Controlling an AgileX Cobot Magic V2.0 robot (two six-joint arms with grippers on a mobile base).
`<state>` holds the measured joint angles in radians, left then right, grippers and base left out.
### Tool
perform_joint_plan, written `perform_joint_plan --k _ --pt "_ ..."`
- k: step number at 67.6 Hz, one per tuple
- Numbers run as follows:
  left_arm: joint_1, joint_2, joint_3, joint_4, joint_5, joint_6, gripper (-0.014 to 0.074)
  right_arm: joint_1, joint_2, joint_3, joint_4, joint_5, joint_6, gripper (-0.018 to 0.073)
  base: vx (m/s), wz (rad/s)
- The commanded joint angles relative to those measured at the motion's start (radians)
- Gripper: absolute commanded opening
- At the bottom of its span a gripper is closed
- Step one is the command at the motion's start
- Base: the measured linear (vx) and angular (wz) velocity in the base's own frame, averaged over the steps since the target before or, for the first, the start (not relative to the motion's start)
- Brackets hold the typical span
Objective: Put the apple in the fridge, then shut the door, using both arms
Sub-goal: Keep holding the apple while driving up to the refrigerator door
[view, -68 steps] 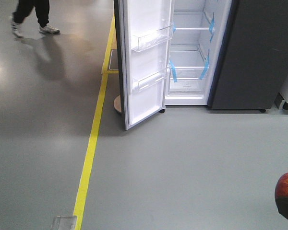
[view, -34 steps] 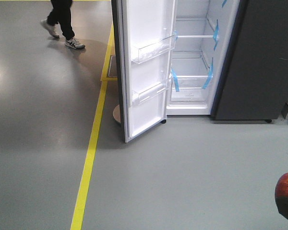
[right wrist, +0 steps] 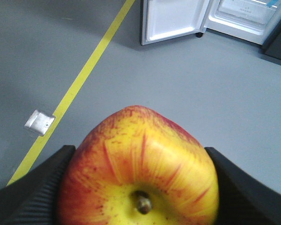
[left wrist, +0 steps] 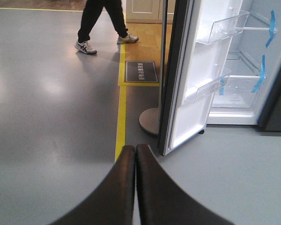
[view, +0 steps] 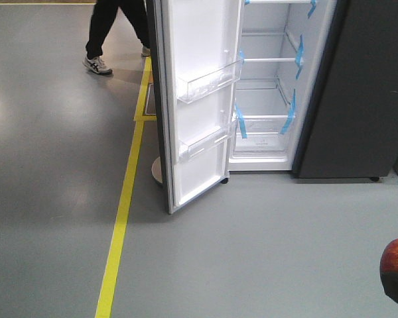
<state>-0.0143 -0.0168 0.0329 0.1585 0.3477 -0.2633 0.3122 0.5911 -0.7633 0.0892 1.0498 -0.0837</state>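
On the grey floor ahead, the fridge (view: 268, 142) is showing larger and lower in the front view than half a second ago, so the base is closing on it. The foot of the open door (view: 200, 169) is sitting further down the frame. The person (view: 113, 30) is walking right and is now partly hidden behind the door's edge, where before they were clear of it. The apple (view: 397, 256) is keeping the same bottom-right corner of the front view. My right gripper (right wrist: 139, 185) is clamping it from both sides, stem end facing the wrist camera, well apart from the fridge and above bare floor. My left gripper (left wrist: 135, 149) is hanging with its jaws pressed together on nothing, pointing toward the door's foot. The yellow line (view: 123, 218) is running up the floor to the left of the door. The upper bin (view: 209, 81) and lower bin (view: 202, 140) on the door are showing only white lining through their clear walls. Inside the fridge, the glass shelves (view: 268, 59) are carrying blue tape strips (view: 290, 120) at their ends. A clear drawer (view: 262, 126) is sitting at the bottom, contents not discernible.
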Motion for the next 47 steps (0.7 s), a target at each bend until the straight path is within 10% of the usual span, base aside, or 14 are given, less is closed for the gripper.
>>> perform_joint_plan --k 1,47 --pt "-0.007 0.002 0.017 -0.004 -0.071 -0.008 -0.0006 0.001 0.006 -0.027 -0.001 -0.062 -0.006 0.0111 0.19 -0.03" --pt "-0.007 0.002 0.017 -0.004 -0.071 -0.008 -0.0006 0.001 0.006 -0.027 -0.001 -0.062 -0.006 0.0111 0.18 -0.01"
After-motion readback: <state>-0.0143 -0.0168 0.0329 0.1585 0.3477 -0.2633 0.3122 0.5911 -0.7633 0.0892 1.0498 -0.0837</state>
